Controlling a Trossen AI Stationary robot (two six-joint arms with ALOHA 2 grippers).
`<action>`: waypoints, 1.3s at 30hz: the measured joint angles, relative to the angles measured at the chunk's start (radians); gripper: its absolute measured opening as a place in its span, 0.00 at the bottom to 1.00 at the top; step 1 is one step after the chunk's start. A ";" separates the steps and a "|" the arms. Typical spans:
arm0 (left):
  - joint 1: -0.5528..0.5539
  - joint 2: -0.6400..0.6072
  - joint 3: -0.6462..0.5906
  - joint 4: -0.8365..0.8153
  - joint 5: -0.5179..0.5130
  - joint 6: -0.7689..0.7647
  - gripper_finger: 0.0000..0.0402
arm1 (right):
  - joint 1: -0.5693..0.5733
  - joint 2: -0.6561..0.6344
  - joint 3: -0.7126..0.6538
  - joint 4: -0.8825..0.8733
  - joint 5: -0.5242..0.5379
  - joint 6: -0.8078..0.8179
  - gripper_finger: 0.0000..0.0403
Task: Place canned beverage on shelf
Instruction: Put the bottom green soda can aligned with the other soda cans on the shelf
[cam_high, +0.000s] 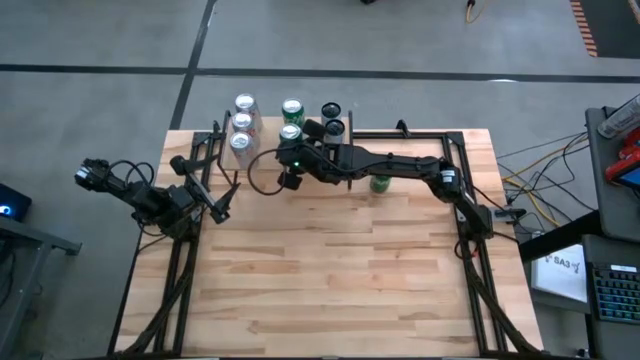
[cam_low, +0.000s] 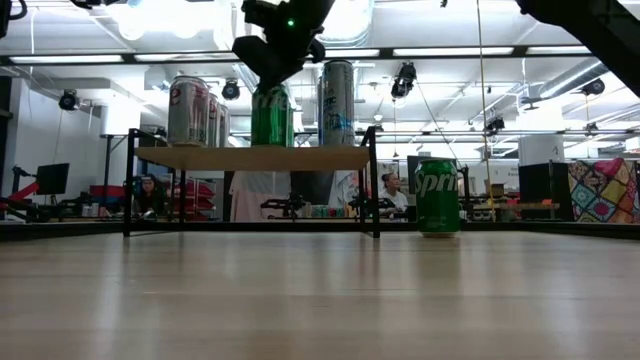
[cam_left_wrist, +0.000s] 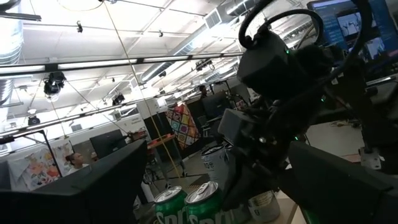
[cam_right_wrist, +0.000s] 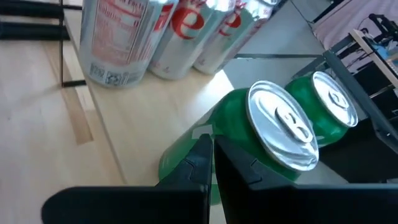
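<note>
The shelf (cam_low: 200, 157) stands at the table's far edge on black legs and carries silver cans (cam_low: 188, 110), green cans and black cans. My right gripper (cam_high: 292, 150) reaches in from the right and hovers just over the nearer green can (cam_low: 270, 115), which stands upright on the plank. In the right wrist view its fingers (cam_right_wrist: 212, 155) are shut, in front of that can's side (cam_right_wrist: 239, 118). Another green Sprite can (cam_low: 437, 197) stands upright on the tabletop right of the shelf. My left gripper (cam_high: 222, 207) waits open near the table's left edge. My right gripper is shut right at the near side of the green can's upper part (cam_right_wrist: 233, 134), slanting down from the table's right side. I cannot tell whether the fingertips touch it. The can stands upright on the shelf plank (cam_right_wrist: 143, 124).
A second green can (cam_right_wrist: 323, 118) stands just behind the first, silver cans (cam_right_wrist: 124, 37) to its left, black cans (cam_high: 332, 118) to its right. The Sprite can on the table (cam_high: 380, 183) sits under my right arm. A black frame (cam_high: 470, 230) borders the table.
</note>
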 joint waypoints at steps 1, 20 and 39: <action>0.000 0.000 0.000 0.000 0.000 0.000 0.93 | 0.000 0.000 0.000 0.011 0.000 0.000 0.02; 0.000 0.000 0.000 -0.001 -0.017 0.013 0.93 | -0.024 0.000 -0.003 0.116 -0.079 0.015 0.02; 0.000 0.000 0.000 -0.001 -0.035 0.034 0.93 | -0.060 0.000 -0.005 0.141 -0.080 -0.064 0.02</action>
